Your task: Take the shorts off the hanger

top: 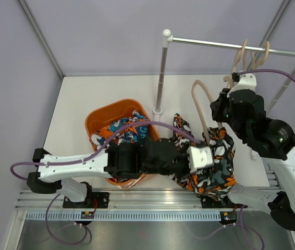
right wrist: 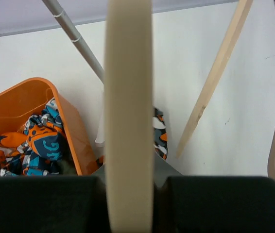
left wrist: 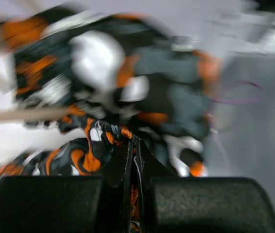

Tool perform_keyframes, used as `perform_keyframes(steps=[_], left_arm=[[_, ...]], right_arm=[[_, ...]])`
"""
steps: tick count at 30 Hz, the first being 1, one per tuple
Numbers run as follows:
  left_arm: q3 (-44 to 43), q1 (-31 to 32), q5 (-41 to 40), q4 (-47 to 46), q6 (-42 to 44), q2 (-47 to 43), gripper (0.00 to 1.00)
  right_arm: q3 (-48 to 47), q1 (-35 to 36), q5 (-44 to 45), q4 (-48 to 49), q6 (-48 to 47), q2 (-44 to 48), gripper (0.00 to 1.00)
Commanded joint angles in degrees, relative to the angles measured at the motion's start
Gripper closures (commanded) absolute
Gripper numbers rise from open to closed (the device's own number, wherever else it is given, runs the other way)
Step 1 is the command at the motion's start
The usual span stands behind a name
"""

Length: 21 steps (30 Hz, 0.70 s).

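The orange-black-white blotch shorts (top: 216,172) hang bunched on a pale wooden hanger (top: 202,101) at the table's near right. My left gripper (top: 212,162) is shut on a fold of these shorts (left wrist: 91,150), pinched between its black fingers (left wrist: 157,204). My right gripper (top: 221,110) is shut on the hanger's wooden bar (right wrist: 128,111). The blue-orange-white swirl shorts (top: 128,131) lie in the orange bin (top: 96,117); they also show in the right wrist view (right wrist: 33,148). A scrap of dark olive cloth (right wrist: 69,166) shows beneath them in the bin.
A metal clothes rail (top: 215,42) on two uprights (top: 161,73) spans the back right, with more empty wooden hangers (top: 252,54) on it. The bin stands left of the near upright. Purple cables (top: 288,88) arc over both arms.
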<state>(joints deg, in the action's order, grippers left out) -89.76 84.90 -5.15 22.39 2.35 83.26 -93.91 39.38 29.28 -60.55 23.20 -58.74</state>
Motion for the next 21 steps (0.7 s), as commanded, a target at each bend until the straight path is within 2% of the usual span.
perform_keyframes(steps=[1,4,8,12,15,16,18,19,21], left_arm=[[-8.0,5.2,12.4,15.1,8.9,-1.4,1.0],[-11.6,10.7,14.2,19.6,9.7,-1.5,1.0],[-11.2,17.4,10.8,20.9,9.9,-3.8,1.0],[-11.0,17.9,9.7,19.3,10.2,-7.2,1.0],[-10.1,18.0,0.3,13.9,11.4,-11.3,1.0],[-9.2,17.9,-7.9,10.3,12.3,-12.3,1.0],[-9.0,17.9,-17.1,6.5,16.4,-13.6,1.0],[-10.2,17.9,-26.8,2.6,18.2,-14.0,1.0],[-11.8,17.8,-35.1,-2.6,25.7,-13.9,1.0]], right_arm=[[-4.5,0.6,4.6,6.1,-1.6,-3.8,1.0],[-7.9,0.6,6.7,6.5,-2.6,-7.3,1.0],[-11.7,0.6,8.2,6.9,-3.7,-10.0,1.0],[-15.9,0.5,10.5,5.6,-5.0,-13.8,1.0],[-17.9,0.5,12.6,3.5,-5.2,-14.8,1.0],[-17.8,0.4,12.4,3.3,-5.1,-14.6,1.0],[-16.4,0.5,11.2,3.7,-4.7,-13.3,1.0],[-16.0,0.5,11.1,4.1,-4.6,-12.9,1.0],[-14.8,0.5,11.0,3.8,-4.4,-12.0,1.0]])
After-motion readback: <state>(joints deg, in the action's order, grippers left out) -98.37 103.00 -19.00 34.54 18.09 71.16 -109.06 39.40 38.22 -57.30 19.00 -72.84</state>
